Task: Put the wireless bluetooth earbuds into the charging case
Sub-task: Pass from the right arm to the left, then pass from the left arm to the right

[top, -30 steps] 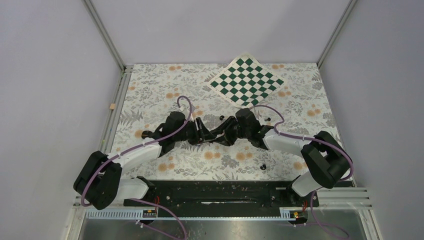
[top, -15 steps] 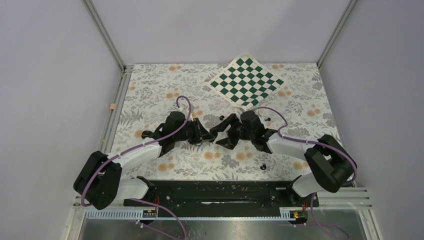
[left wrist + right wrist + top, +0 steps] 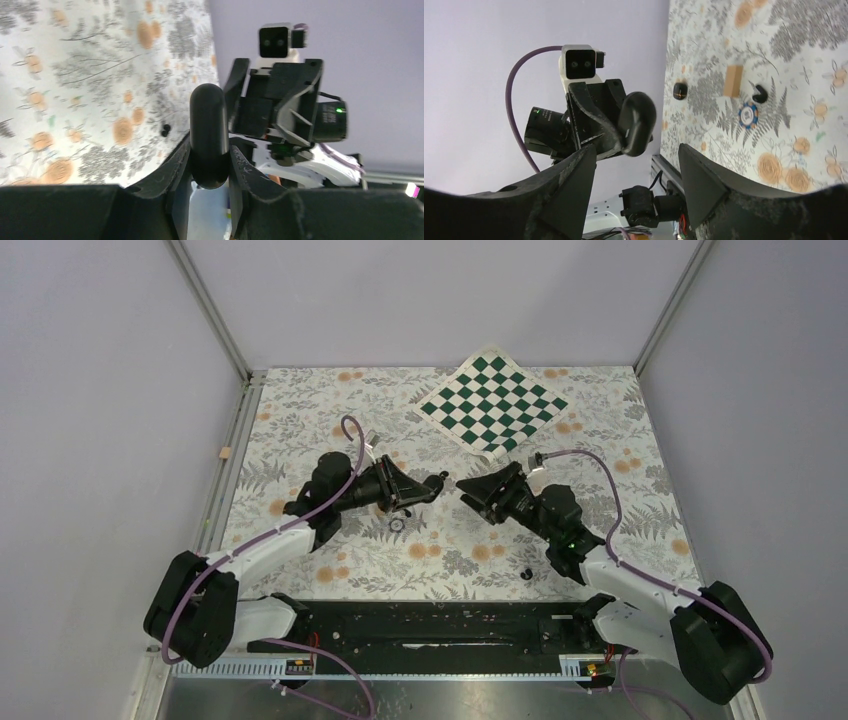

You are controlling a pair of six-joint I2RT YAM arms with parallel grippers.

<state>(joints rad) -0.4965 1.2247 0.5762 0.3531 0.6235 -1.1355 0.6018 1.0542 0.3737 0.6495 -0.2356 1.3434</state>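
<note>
My left gripper (image 3: 210,148) is shut on the charging case (image 3: 209,131), a smooth black oval that stands up between the fingers above the table. In the top view the charging case (image 3: 433,483) hangs at the left gripper (image 3: 424,487), a short gap from the right gripper (image 3: 462,486). My right gripper (image 3: 636,150) is open and holds nothing, and it faces the case (image 3: 636,122). One earbud (image 3: 760,93) lies on the floral cloth beside a tan strip (image 3: 733,80). Another small black bud (image 3: 526,571) lies near the front edge, the same earbud (image 3: 164,131) in the left wrist view.
A small ring with a pale centre (image 3: 397,524) lies under the left arm. A green and white checkered mat (image 3: 493,402) lies at the back. A further small black piece (image 3: 680,91) sits near the cloth's edge. Grey walls and metal rails (image 3: 232,445) bound the table.
The two grippers were together at the table's middle. The right gripper has opened and drawn back to the right. The left gripper has shut on the case and carried it up and back.
</note>
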